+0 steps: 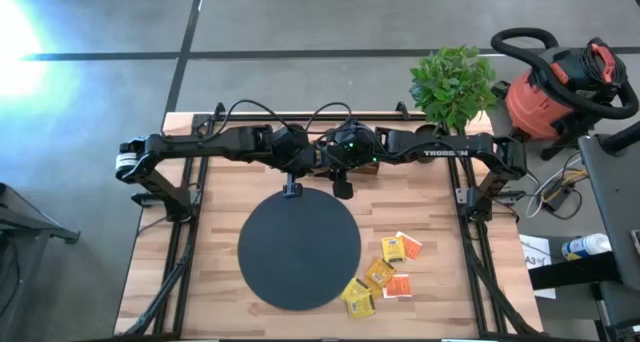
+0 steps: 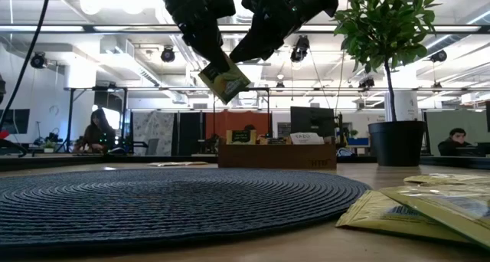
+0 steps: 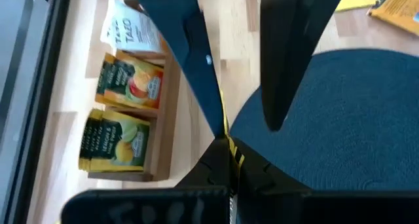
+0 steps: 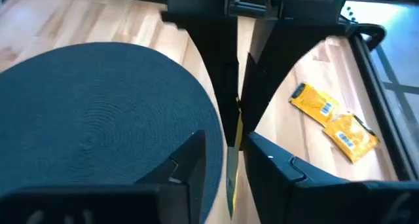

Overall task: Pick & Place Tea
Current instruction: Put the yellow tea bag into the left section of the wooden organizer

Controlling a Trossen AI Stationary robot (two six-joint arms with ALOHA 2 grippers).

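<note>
One yellow tea sachet (image 2: 224, 80) with a dark-green mark hangs in the air over the far edge of the black disc (image 1: 300, 247). My left gripper (image 1: 291, 190) is shut on it. My right gripper (image 1: 343, 190) is open right beside it, its two fingers standing on either side of the sachet's thin edge (image 4: 232, 160). Several more yellow and orange-red sachets (image 1: 385, 272) lie flat on the wood by the disc's right side. My left gripper pinches the sachet between its two fingers (image 4: 213, 60) at the sachet's upper edge (image 2: 215, 64). The fingers come from above, pointing down. The sachet is lifted clear and hangs tilted below them, one corner lowest.
A brown wooden tray (image 3: 160, 119) holding upright tea packets (image 3: 118, 135) stands at the table's far side, behind the disc. A potted plant (image 1: 452, 82) sits at the far right corner. Bare wood lies left of the disc. People sit in the room behind.
</note>
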